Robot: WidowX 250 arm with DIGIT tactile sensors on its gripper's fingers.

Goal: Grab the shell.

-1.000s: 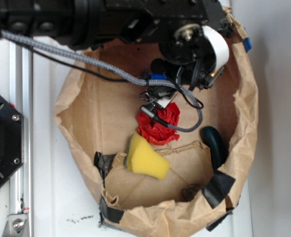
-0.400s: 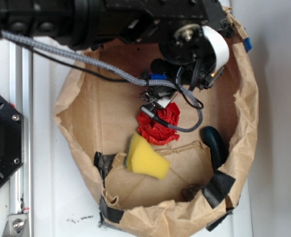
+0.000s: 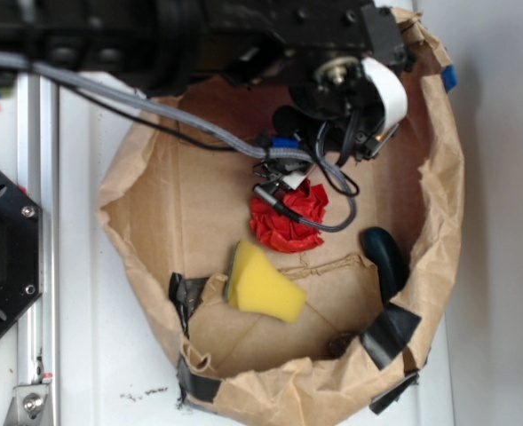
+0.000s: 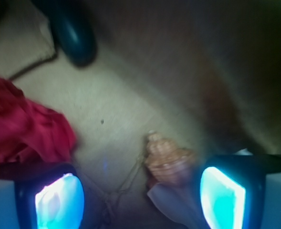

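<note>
The shell (image 4: 171, 164), tan-orange and ribbed with a pale flared lip, lies on the brown paper floor in the wrist view. It sits between my gripper's (image 4: 140, 198) two blue-lit pads, close to the right pad (image 4: 222, 198) and well apart from the left pad (image 4: 59, 200). The gripper is open. In the exterior view the gripper (image 3: 283, 177) hangs low inside the paper bag under the black arm and cables, and the shell is hidden beneath it.
A crumpled red paper flower (image 3: 288, 222) lies just beside the gripper. A yellow sponge (image 3: 263, 284), a dark teal object (image 3: 385, 257) and a small brown lump (image 3: 339, 344) lie further off. The bag's paper wall (image 3: 447, 204) rises all around.
The arm has shifted slightly toward the bottom of the exterior view. The cable loop over the red paper flower moved with it. The red paper flower shifted slightly up and right; the other visible objects in the bag stayed put.
</note>
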